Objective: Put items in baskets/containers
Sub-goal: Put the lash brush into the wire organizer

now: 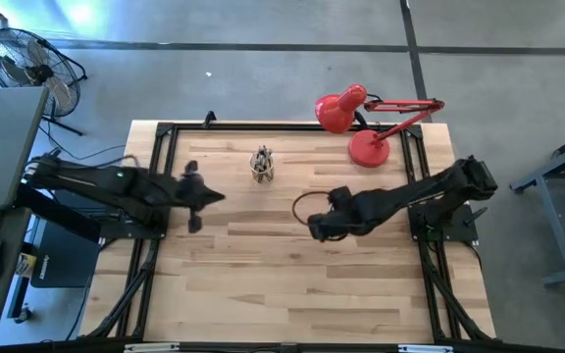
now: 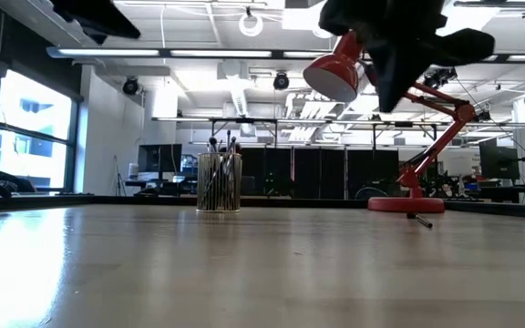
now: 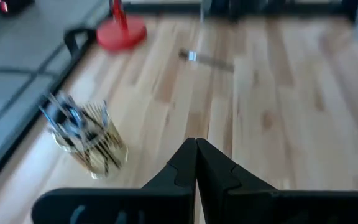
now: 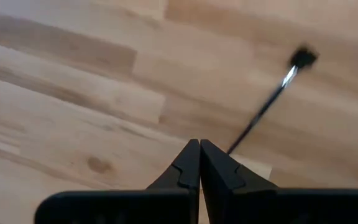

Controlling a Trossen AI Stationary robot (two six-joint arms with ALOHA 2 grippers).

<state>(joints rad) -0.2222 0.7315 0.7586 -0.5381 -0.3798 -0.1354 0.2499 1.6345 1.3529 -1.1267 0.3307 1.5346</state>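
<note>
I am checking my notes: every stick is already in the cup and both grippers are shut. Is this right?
Not quite. One stick lies flat beside the lamp base, outside the cup; the low view shows it. The left gripper and the right gripper are indeed shut.

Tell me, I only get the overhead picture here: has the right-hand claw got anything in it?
Observer: Its wrist camera shows the right claw pinched shut, with one thin dark stick reaching out from beside its tips. I cannot tell whether it is gripped.
Operator: Any strays I can't make out?
Observer: From table height, one loose stick lies flat in front of the red lamp base.
Operator: And the left claw?
Observer: Its wrist camera shows the left claw shut with nothing in it, and the clear cup full of sticks ahead.
</note>
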